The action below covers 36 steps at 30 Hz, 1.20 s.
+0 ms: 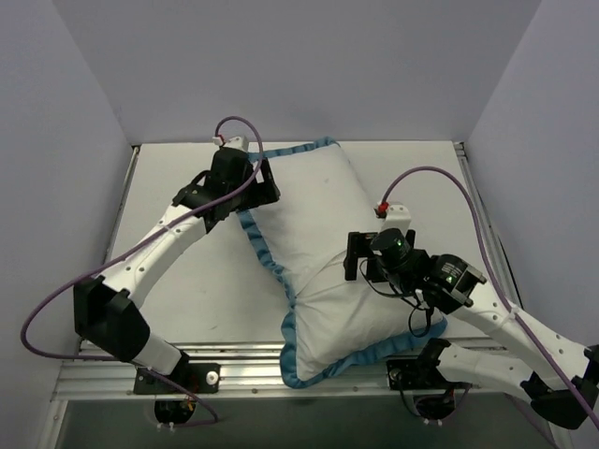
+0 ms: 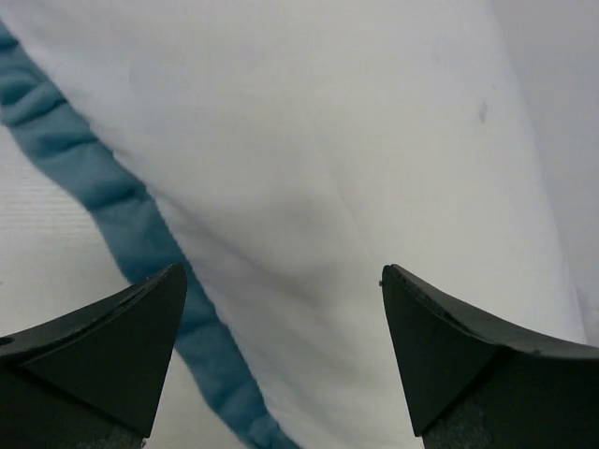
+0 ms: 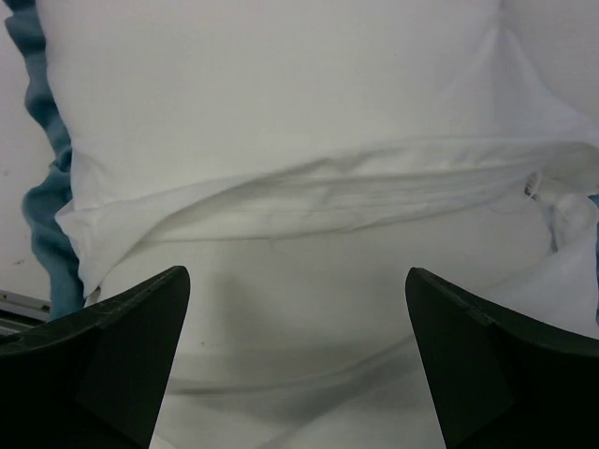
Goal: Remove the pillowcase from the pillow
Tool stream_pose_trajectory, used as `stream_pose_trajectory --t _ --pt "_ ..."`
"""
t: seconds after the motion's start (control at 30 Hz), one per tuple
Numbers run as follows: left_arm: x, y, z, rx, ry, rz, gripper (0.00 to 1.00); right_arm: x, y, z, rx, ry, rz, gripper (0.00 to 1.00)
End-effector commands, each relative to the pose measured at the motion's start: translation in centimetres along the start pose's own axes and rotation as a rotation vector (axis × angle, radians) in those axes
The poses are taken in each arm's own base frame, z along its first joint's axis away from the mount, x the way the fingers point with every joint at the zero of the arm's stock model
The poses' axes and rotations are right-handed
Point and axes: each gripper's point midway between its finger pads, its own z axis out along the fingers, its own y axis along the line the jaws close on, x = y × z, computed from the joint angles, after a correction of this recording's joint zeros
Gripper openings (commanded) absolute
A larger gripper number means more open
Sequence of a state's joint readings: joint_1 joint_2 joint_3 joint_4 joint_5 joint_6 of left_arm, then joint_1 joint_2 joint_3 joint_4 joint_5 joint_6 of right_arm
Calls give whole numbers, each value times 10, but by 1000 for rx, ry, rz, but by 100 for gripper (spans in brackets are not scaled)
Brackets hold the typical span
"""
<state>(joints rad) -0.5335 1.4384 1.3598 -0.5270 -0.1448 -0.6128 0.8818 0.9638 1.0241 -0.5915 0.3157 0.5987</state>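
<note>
- On the desk (image 1: 187, 281), where is the pillow (image 1: 318, 201) now?
- It lies in the middle. Its far end is white with blue trim. Its near end looks tucked inside the pillowcase (image 1: 360, 323), which shows its white inside and its blue trim (image 1: 255, 234).
- Are the 2 grippers holding anything?
- No. The left gripper (image 1: 271, 182) is spread wide at the far left corner of the pillow, with nothing in it. The right gripper (image 1: 351, 254) is spread wide too, over the loose folded edge of the pillowcase.
- What could go wrong?
- I think the right gripper could pinch the pillow along with the cloth. Then both would slide as 1. Nothing pins the pillow down, so a pull could drag it too. The near end lies over the desk edge, so it all might slip off.
</note>
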Motion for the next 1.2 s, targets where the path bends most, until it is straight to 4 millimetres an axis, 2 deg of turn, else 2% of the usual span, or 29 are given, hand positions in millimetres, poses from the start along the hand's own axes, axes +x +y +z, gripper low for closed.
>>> stream_pose_trajectory --t 0.0,0.13,0.2,0.23,0.3,0.33,0.37,0.4,0.43,0.5,0.53,0.57,0.6,0.63,0.67,0.7,0.73,0.77,0.8,0.83,0.87,0.93,0.97,1.0,1.03,1.07,1.1,1.13,1.17 --pt "-11 -19 43 68 36 1 94 7 -26 -6 80 -10 86 95" --pt "18 -16 91 55 128 -36 94 14 -32 6 63 18 99 95" --pt "47 -9 108 56 193 -74 97 17 -34 17 57 29 115 95" --pt "57 -6 111 54 210 -86 74 20 -32 21 38 42 111 95" --pt "83 13 114 21 239 -114 49 24 -32 35 43 55 109 94" --pt "90 22 113 1 245 -119 29 20 -28 41 23 41 114 94" --pt "90 26 106 -2 234 -129 19 25 -29 51 33 61 111 93" --pt "109 41 103 -35 261 -139 10 25 -28 56 29 63 112 93" --pt "112 50 98 -56 255 -144 3 21 -23 62 8 52 120 93" --pt "109 58 79 -66 220 -146 2 19 -28 79 33 63 119 92" --pt "124 71 70 -99 241 -147 2 13 -26 86 17 53 125 91" --pt "116 69 53 -87 200 -149 2 16 -28 99 30 81 120 91" --pt "122 73 43 -92 205 -165 2 12 -32 106 34 86 107 90" --pt "140 82 32 -106 233 -167 2 -7 -37 114 39 51 130 90" --pt "136 71 13 -59 201 -168 2 -7 -40 128 48 77 126 89" --pt "146 71 2 -59 216 -177 2 -15 -41 135 48 70 112 89" --pt "153 68 -10 -45 220 -174 2 -41 -40 140 40 25 120 88" --pt "158 65 -27 -18 208 -171 2 -40 -39 156 48 54 107 88" --pt "176 58 -41 -14 240 -144 2 -49 -35 162 34 51 101 87" --pt "184 52 -52 4 249 -128 3 -76 -26 166 12 5 90 86" --pt "191 49 -66 27 259 -111 5 -73 -16 181 -20 38 80 86" --pt "212 32 -86 97 311 -58 28 -87 -4 188 -51 35 62 85" --pt "215 28 -95 124 321 -46 38 -103 7 191 -68 13 51 85" --pt "220 29 -104 124 342 -27 53 -110 11 190 -73 3 40 85" --pt "223 24 -112 148 359 -3 78 -117 10 187 -59 -11 22 85" --pt "223 27 -121 145 371 14 87 -129 12 180 -56 -38 15 86" --pt "210 18 -130 175 352 31 93 -133 10 176 -48 -50 14 86" --pt "201 16 -136 179 331 45 99 -134 -1 170 8 -60 12 86" --pt "195 20 -143 163 332 72 95 -136 -8 158 33 -77 15 87"
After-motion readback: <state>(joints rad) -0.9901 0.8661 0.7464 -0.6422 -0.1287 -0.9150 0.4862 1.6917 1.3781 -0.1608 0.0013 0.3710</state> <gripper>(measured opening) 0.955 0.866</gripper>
